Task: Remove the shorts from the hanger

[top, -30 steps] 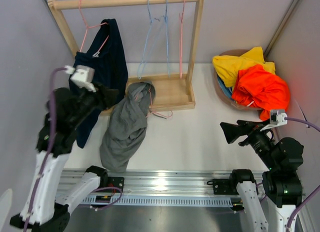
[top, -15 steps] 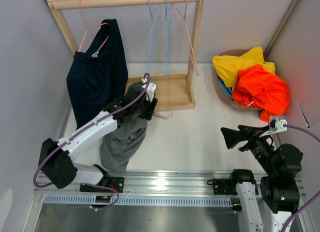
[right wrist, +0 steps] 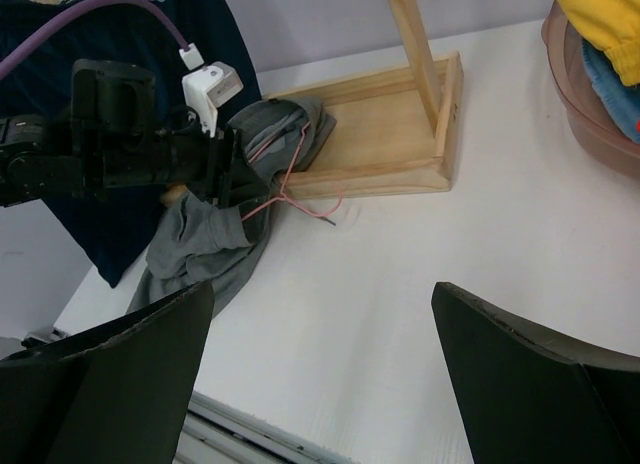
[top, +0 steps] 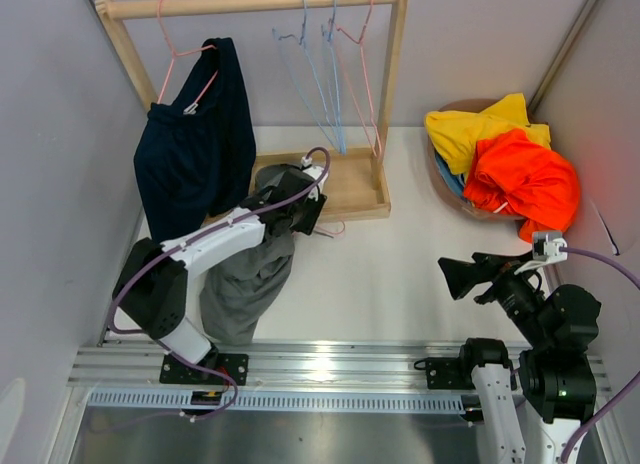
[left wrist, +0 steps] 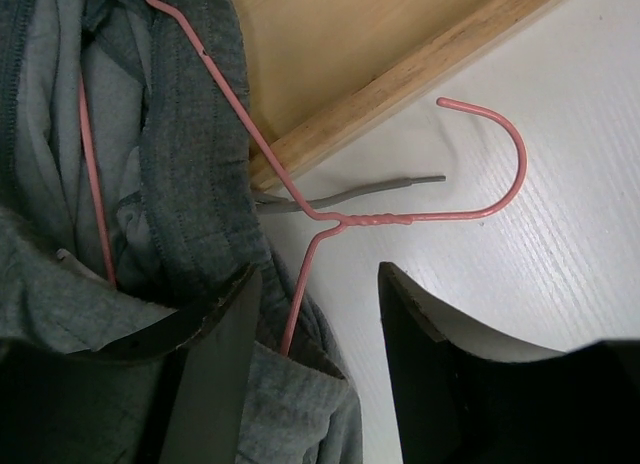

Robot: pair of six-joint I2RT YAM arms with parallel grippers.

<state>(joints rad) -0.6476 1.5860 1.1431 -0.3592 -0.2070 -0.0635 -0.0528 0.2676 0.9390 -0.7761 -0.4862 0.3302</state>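
**A:** Which pair of shorts is largest, and where is it?

**B:** The navy cloth shorts (top: 195, 154), at the upper left of the overhead view. They hang in long folds from a pink wire hanger (top: 176, 56) on the wooden rack (top: 391, 94). A small pale tag shows at the waistband, too small to read.

**A:** And the next?

**B:** The grey cloth shorts (top: 245, 284) lie crumpled on the white table (top: 400, 274), left of centre. Their ribbed waistband rests against the rack's wooden base. A second pink wire hanger (left wrist: 400, 219) is threaded through the waistband, with its hook lying on the table. A grey drawcord end pokes out beside it.

**A:** The rest?

**B:** They are at the upper right, heaped in a round brownish bowl (right wrist: 565, 79). The orange shorts (top: 525, 179) are in front and the yellow shorts (top: 475, 129) behind. Only a sliver of the light blue shorts (right wrist: 615, 74) shows underneath.

**A:** How do the grippers stand?

**B:** The left gripper (left wrist: 318, 284) sits at the grey waistband with its jaws apart. The hanger's wire and a fold of cloth lie in the gap, and nothing is clamped. The right gripper (right wrist: 322, 294) hangs at the lower right of the overhead view, spread wide and holding nothing.

**A:** Anything smaller?

**B:** Bare light blue and pink wire hangers (top: 325, 74) hang at the top centre.
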